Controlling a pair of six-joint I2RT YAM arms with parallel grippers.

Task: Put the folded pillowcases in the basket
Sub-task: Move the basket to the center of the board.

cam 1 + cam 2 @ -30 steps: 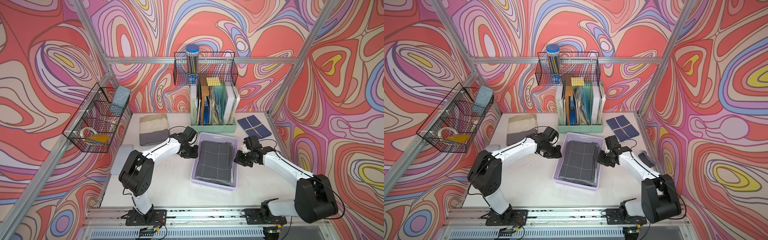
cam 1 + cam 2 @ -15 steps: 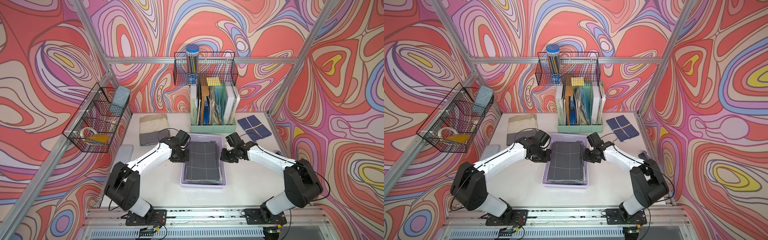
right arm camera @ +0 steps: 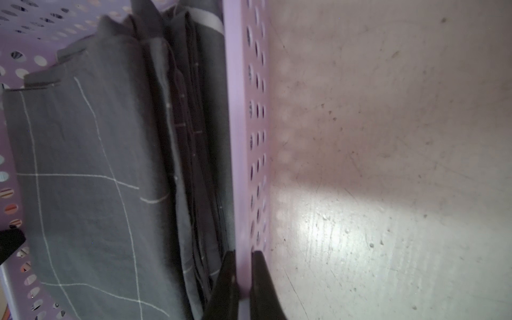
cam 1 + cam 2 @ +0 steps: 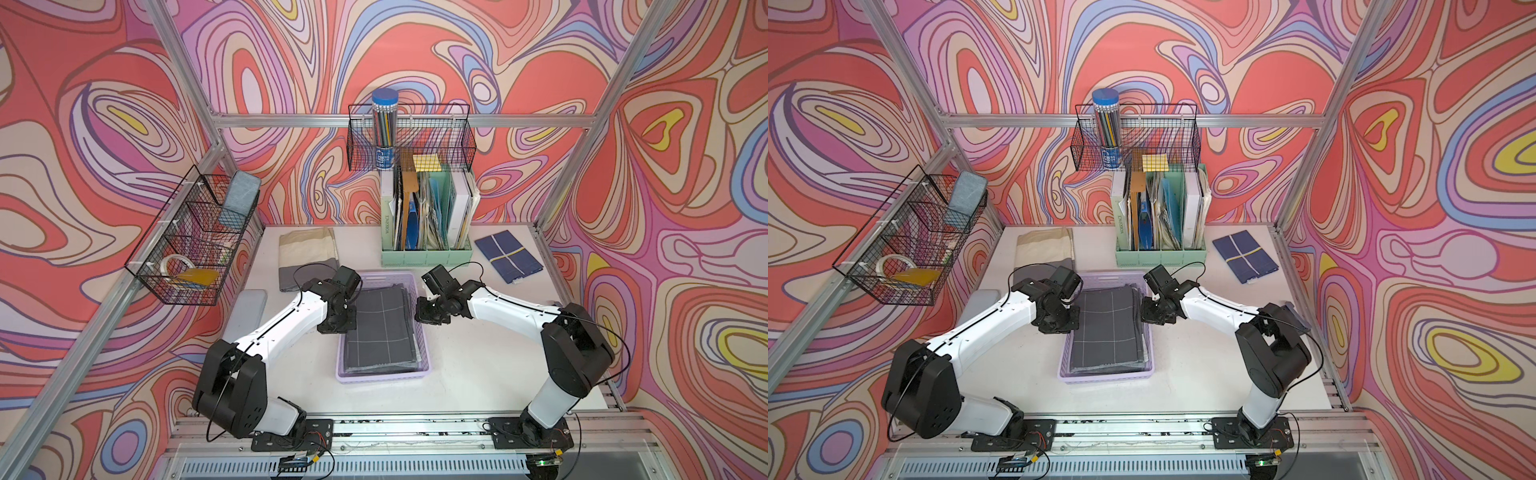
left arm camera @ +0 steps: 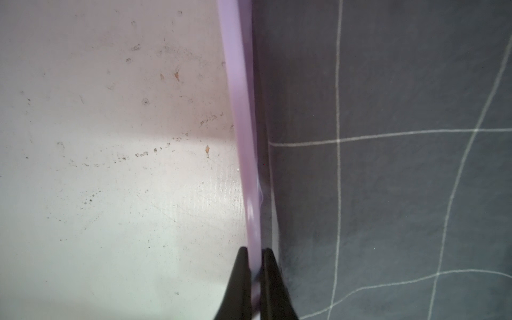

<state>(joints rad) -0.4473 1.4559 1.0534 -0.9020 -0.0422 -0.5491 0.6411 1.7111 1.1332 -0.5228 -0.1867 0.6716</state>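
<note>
The lilac basket (image 4: 381, 376) (image 4: 1105, 377) stands mid-table. In it lies the folded pillowcase (image 4: 382, 328) (image 4: 1109, 328), dark grey with thin white grid lines. My left gripper (image 4: 347, 321) (image 4: 1070, 321) is shut on the basket's left rim. The left wrist view shows that rim (image 5: 240, 110) pinched in my left gripper (image 5: 255, 257), with the pillowcase (image 5: 388, 194) beside it. My right gripper (image 4: 419, 316) (image 4: 1144, 316) is shut on the right rim. In the right wrist view my right gripper (image 3: 243, 260) clamps the perforated wall (image 3: 237, 110) next to the pillowcase's stacked folds (image 3: 83, 166).
A mint-green file holder (image 4: 426, 254) stands just behind the basket. A beige and grey folded cloth (image 4: 307, 257) lies at the back left, a navy cloth (image 4: 507, 255) at the back right, a grey pad (image 4: 247, 309) by the left edge. Black wire baskets (image 4: 187, 245) hang on the walls.
The basket with the pillowcase has slid to the left across the table, both grippers moving along with it at its side rims.
</note>
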